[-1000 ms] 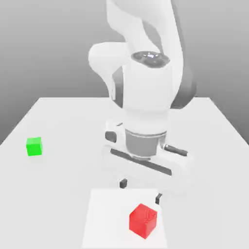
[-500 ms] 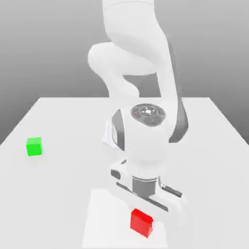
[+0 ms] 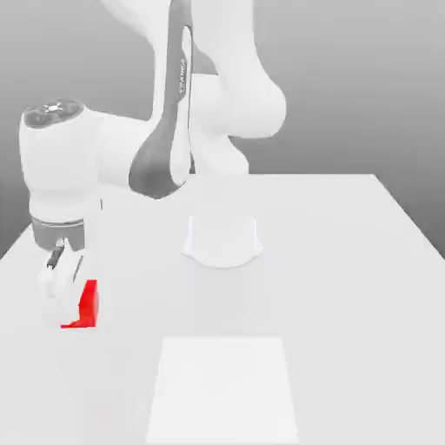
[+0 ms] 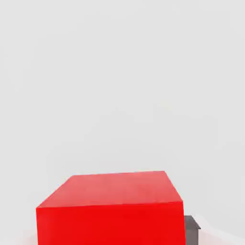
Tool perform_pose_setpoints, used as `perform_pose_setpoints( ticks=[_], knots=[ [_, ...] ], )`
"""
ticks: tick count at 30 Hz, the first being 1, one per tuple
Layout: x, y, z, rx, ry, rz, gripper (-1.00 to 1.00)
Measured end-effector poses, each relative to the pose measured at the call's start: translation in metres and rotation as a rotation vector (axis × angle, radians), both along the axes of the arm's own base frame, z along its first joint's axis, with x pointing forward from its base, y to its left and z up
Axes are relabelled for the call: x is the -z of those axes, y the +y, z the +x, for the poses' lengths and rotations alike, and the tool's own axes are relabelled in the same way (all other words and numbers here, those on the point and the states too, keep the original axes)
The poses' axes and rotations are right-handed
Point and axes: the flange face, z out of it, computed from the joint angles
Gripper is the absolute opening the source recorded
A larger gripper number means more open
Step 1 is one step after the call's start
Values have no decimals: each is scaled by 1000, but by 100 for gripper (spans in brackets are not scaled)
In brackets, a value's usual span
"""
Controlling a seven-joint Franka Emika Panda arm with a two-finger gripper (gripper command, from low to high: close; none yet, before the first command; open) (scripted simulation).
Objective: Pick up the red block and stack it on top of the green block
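My gripper (image 3: 74,309) is at the exterior view's left, over the table, shut on the red block (image 3: 87,305). The block sticks out from the side of the white hand, a bright-red cube. In the hand view the red block (image 4: 110,210) sits close up between the fingers, with one dark fingertip (image 4: 191,229) pressed against its side. The green block is hidden; the hand and forearm cover the left part of the table.
The arm's round white base (image 3: 222,240) stands at mid-table. A paler square patch (image 3: 224,387) lies flat on the white table (image 3: 348,261) toward the front. The arm's grey-and-white links reach leftward above the table.
The gripper came down over the red block on the front patch, shut on it, then swung it to the exterior view's left. The green block has gone out of sight.
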Motion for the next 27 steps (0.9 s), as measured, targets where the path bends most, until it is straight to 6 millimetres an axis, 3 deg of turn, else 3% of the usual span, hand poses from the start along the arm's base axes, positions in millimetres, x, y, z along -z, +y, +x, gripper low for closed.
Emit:
perform_pose_setpoints(
  ticks=[6,10,11,19,27],
  knots=[
    [-10,-60,-111,487,-29,4,-100],
    [-13,-78,-197,835,-62,22,-100],
    [-10,-79,-208,885,-71,33,-100],
    [28,-77,-211,928,-103,102,-100],
    [55,-79,-219,938,-79,49,-100]
  ],
)
